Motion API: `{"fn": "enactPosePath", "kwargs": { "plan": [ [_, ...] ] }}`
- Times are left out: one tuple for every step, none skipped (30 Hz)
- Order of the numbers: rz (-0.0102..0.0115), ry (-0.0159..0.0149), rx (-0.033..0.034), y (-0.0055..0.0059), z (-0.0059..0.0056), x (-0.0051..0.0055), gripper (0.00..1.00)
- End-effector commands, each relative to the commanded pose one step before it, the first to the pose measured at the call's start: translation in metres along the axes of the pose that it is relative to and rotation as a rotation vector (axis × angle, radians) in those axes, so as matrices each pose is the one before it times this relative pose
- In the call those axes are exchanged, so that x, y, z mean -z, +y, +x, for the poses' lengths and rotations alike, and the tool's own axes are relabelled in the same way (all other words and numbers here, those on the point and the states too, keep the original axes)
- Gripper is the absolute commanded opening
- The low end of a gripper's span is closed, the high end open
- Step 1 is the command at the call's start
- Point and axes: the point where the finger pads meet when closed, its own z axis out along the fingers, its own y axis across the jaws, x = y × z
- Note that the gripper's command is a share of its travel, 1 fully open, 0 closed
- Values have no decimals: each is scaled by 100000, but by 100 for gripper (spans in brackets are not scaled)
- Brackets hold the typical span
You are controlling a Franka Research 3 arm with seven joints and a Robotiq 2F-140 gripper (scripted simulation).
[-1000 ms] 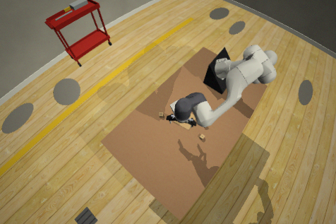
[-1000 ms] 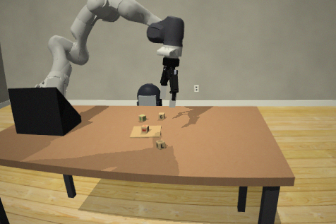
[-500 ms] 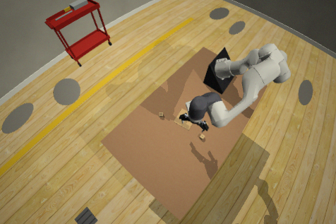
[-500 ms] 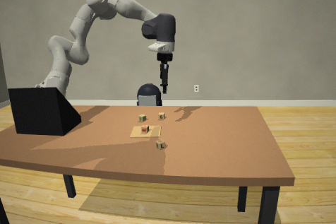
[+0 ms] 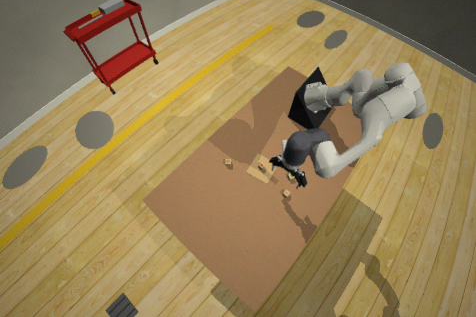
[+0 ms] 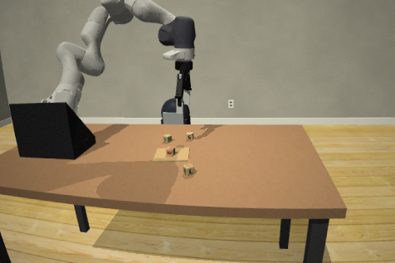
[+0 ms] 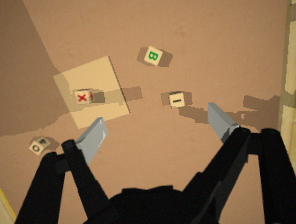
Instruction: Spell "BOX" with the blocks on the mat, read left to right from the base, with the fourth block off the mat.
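The X block [image 5: 261,166] [image 6: 170,152] [image 7: 83,96] lies with its red X up near the middle of the pale mat [image 5: 257,174] [image 6: 159,157] [image 7: 102,72]. The block with a green B on top [image 5: 292,177] [image 6: 167,138] [image 7: 153,56] lies off the mat, its letter turned sideways in the wrist view. The I block [image 5: 286,193] [image 6: 190,136] [image 7: 176,100] lies off the mat on the same side. The O block [image 5: 228,162] [image 6: 188,169] [image 7: 39,145] lies off its opposite side. My gripper [image 5: 287,173] [image 6: 182,107] [image 7: 154,119] is open and empty, high above the table.
A large black wedge [image 5: 311,106] [image 6: 43,129] stands on the brown table [image 5: 220,229] [image 6: 257,173] near the robot's base. The I block lies a short way from the B block. A red cart [image 5: 125,61] stands on the floor, away from the table.
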Motion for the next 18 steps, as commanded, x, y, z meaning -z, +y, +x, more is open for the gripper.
{"fn": "enactPosePath", "kwargs": {
  "plan": [
    [-1058,-1786,-13800,786,753,-135,100],
    [0,0,0,0,0,0,100],
    [0,0,0,0,0,0,100],
    [65,-513,-4377,223,860,-152,100],
    [45,-217,-1780,52,349,-65,100],
    [56,-229,-1834,33,358,-68,100],
    [63,-225,-1758,13,340,-67,100],
    [72,-233,-1766,-6,339,-68,100],
    [81,-241,-1778,-24,337,-69,100],
    [84,-233,-1674,-39,314,-66,100],
    [94,-249,-1737,-56,321,-69,100],
    [103,-262,-1774,-74,323,-71,100],
    [105,-259,-1703,-87,305,-68,100],
    [112,-271,-1726,-103,304,-69,100],
    [117,-280,-1732,-118,299,-69,100],
    [123,-290,-1743,-133,294,-69,100],
    [124,-291,-1700,-144,280,-67,100],
    [133,-313,-1774,-164,285,-69,100]
  ]
}}
